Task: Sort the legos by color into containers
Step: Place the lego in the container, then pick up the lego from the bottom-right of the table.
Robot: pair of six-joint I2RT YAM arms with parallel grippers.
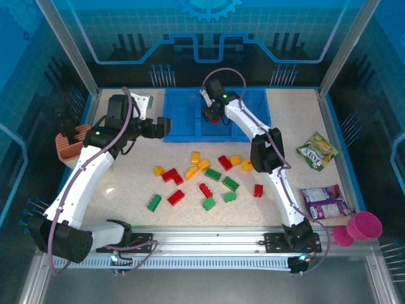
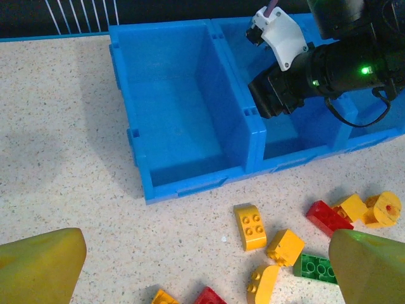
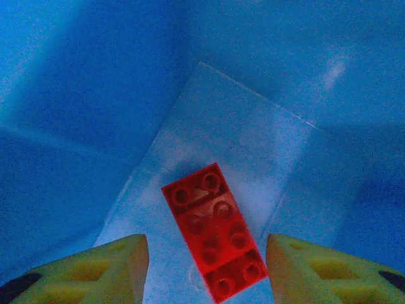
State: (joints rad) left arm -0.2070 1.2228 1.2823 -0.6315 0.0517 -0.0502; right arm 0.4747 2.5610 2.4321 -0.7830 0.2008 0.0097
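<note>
Red lego (image 3: pixel 214 231) flat on floor, middle compartment of blue tray (image 1: pixel 180 114), straight below right hand (image 3: pixel 205 244), spread wide, gripping nothing; long axis diagonal across gap. Loose legos (image 1: pixel 212 174) on bench (image 1: pixel 136 180), base-side of tray; yellow ones (image 2: pixel 250 228) just ahead of left hand (image 2: pixel 205 244), spread, empty.

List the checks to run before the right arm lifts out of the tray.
1. Right claw open: ok, fingers apart.
2. Red brick released: ok, lying flat on the compartment floor, clear of both fingers.
3. Drop spot: ok, middle compartment of the blue tray.
4. Left claw free: ok, open, nothing between its fingers.
5. Clearance between the two arms: cannot tell; the left claw hovers near the tray's front.
6. Sorting finished: not ok, loose bricks lie on the table.
</note>
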